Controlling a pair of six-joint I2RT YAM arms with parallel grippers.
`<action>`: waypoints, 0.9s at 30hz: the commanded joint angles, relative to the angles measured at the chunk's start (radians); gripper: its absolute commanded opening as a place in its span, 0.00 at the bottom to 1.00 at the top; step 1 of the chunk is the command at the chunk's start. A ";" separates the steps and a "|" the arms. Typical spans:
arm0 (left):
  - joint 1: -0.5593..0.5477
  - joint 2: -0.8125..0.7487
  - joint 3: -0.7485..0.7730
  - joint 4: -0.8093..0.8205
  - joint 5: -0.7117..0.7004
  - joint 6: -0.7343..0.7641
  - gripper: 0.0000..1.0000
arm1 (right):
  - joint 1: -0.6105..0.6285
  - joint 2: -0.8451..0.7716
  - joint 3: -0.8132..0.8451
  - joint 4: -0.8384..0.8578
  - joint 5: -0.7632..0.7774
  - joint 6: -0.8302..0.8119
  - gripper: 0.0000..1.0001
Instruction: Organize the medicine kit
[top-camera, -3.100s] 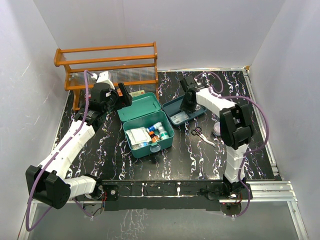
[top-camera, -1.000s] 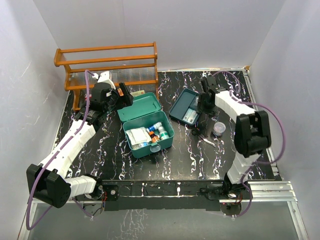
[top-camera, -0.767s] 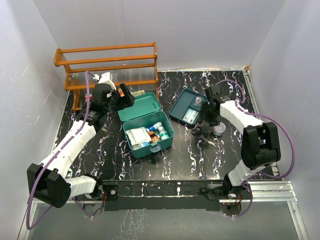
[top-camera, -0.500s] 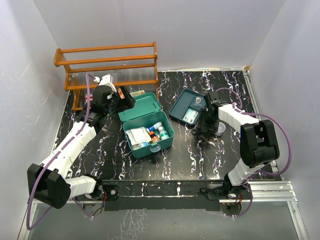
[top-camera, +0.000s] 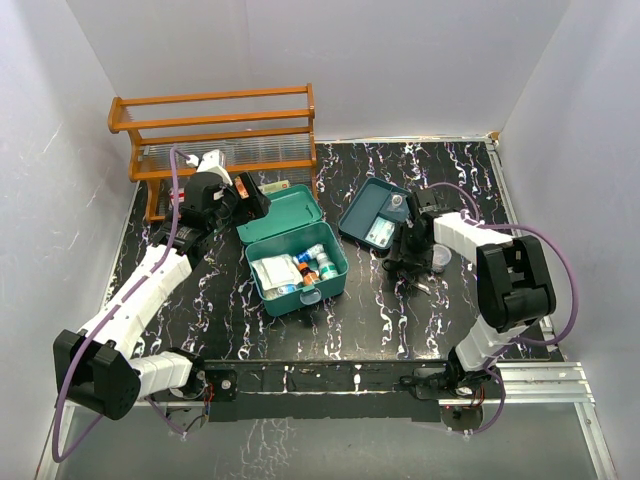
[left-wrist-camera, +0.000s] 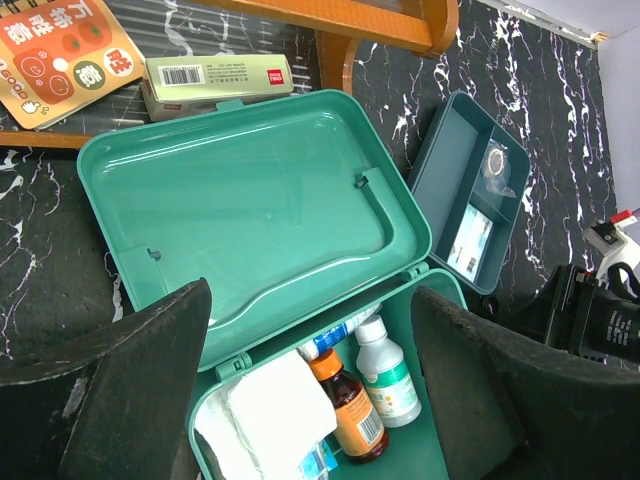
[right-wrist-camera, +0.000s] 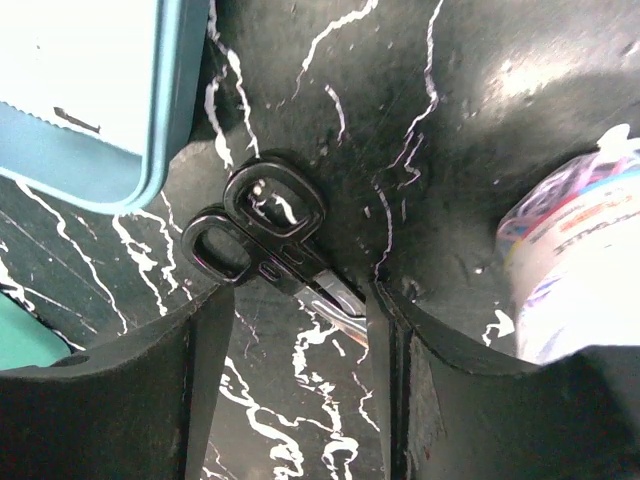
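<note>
The teal medicine kit (top-camera: 281, 214) lies open mid-table, its lid (left-wrist-camera: 250, 200) laid back. Inside are an amber bottle (left-wrist-camera: 352, 415), a white bottle (left-wrist-camera: 386, 378) and white gauze (left-wrist-camera: 270, 410). My left gripper (left-wrist-camera: 310, 390) hangs open above the kit's hinge edge, holding nothing. Black-handled scissors (right-wrist-camera: 262, 233) lie on the table right of the kit. My right gripper (right-wrist-camera: 290, 345) is low over them and open, the blades running between its fingers and under the right finger (right-wrist-camera: 385, 340). In the top view the right gripper (top-camera: 405, 262) covers most of the scissors.
A dark blue two-compartment tray (top-camera: 375, 213) sits just behind the scissors, its corner (right-wrist-camera: 100, 110) close to the handles. A small clear tub of rubber bands (right-wrist-camera: 580, 250) stands right of the right gripper. A wooden rack (top-camera: 215, 125) with a box (left-wrist-camera: 215, 75) stands behind the kit.
The right arm left the blue tray, swung toward the near side and came down over the scissors. The tray stands turned from its first position. The left arm has barely moved.
</note>
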 joint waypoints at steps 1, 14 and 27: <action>0.006 -0.025 0.006 0.006 0.001 0.002 0.80 | 0.042 -0.033 -0.042 -0.050 -0.026 0.055 0.54; 0.007 -0.013 0.007 0.007 0.003 0.008 0.80 | 0.209 -0.012 0.034 -0.134 0.279 0.158 0.48; 0.006 -0.011 0.016 0.004 -0.001 0.012 0.80 | 0.212 0.060 0.050 -0.002 0.246 0.013 0.37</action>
